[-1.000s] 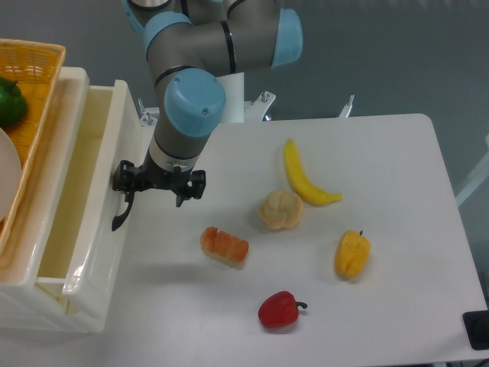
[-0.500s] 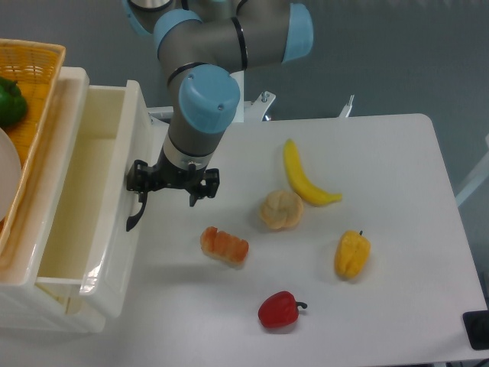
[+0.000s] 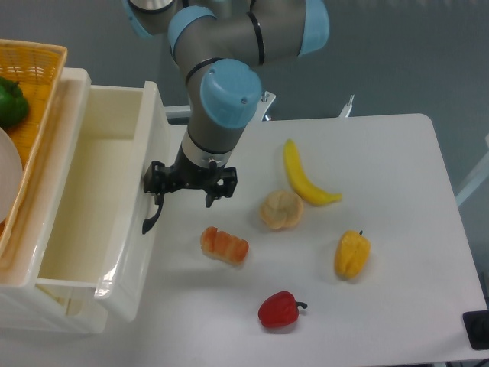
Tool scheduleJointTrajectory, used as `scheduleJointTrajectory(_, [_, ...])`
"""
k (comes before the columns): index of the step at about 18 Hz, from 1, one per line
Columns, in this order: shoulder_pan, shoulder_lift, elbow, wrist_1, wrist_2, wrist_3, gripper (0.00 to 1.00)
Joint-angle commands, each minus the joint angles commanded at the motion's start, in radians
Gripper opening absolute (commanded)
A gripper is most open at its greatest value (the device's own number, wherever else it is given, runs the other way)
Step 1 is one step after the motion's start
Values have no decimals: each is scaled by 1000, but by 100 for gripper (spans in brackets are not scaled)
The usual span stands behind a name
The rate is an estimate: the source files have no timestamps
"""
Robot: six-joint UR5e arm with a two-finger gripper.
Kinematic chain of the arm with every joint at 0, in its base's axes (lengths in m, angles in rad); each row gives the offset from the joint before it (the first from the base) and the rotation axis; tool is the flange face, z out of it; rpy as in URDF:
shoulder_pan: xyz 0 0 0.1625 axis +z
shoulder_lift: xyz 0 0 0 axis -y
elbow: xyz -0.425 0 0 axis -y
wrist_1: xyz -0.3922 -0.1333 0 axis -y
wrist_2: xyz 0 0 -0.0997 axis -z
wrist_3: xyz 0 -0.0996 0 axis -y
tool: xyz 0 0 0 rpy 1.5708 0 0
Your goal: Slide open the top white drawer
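From my screen I see a white desk (image 3: pixel 397 153) with a grey floor behind it and a small black thing (image 3: pixel 477 330) cut off at the lower right corner. On the desk lie a banana (image 3: pixel 303 177), a pale round bun (image 3: pixel 281 210), a yellow pepper (image 3: pixel 351 254), a red pepper (image 3: pixel 279 310) and a piece of orange-brown bread (image 3: pixel 224 245), all apart from each other. At the left stands the cabinet, and the top white drawer (image 3: pixel 92 206) is pulled far out, so I look down into its hollow inside. The arm (image 3: pixel 221 99) comes down from the top edge, with its blue-capped wrist above the drawer's front wall. The end effector (image 3: pixel 189 183) is at the front of the drawer, at the black handle (image 3: pixel 152 218), and one finger seems to be behind it. The fingers are spread wide open. A yellow basket (image 3: pixel 34 84) sits on top of the cabinet, cut by the left edge, with a green pepper (image 3: pixel 11 103) and part of a white plate (image 3: pixel 6 180) inside.
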Motion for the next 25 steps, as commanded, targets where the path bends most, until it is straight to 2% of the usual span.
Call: scheduleJointTrajectory(25, [46, -2, 3, 0, 11, 0, 100])
